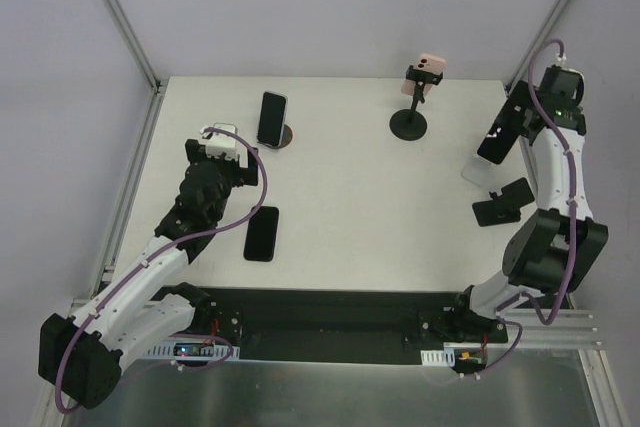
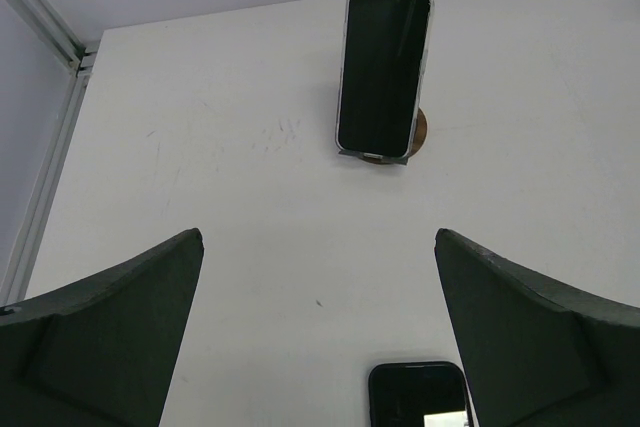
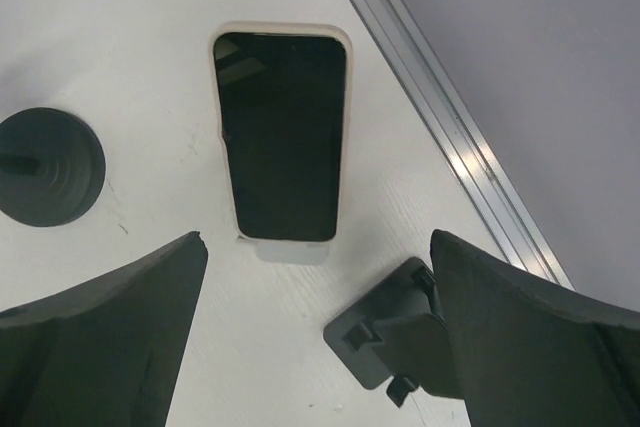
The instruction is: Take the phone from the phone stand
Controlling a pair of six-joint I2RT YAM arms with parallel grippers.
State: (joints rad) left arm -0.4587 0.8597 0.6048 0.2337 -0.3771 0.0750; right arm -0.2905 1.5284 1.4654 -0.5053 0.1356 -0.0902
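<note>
White bench [image 1: 350, 207] carries a black pole stand [image 1: 409, 125] near its far edge, with a pink phone [image 1: 431, 67] clamped at the top. Well to the left of that pole stand, a dark phone [image 2: 384, 67] leans upright on a brown round stand [image 2: 418, 132]. The left hand [image 2: 318, 237] hangs short of this phone, fingers spread wide and holding nothing. Left of the pole stand and nearer the arms, a flat black phone [image 1: 262, 233] lies on the bench. To the right of the pole stand, a cream-cased phone [image 3: 280, 137] rests on a clear stand [image 3: 290, 249]. The right hand [image 3: 318, 238] hovers over it, fingers wide apart and not touching it. An empty black holder [image 3: 385, 332] sits just beside the clear stand.
</note>
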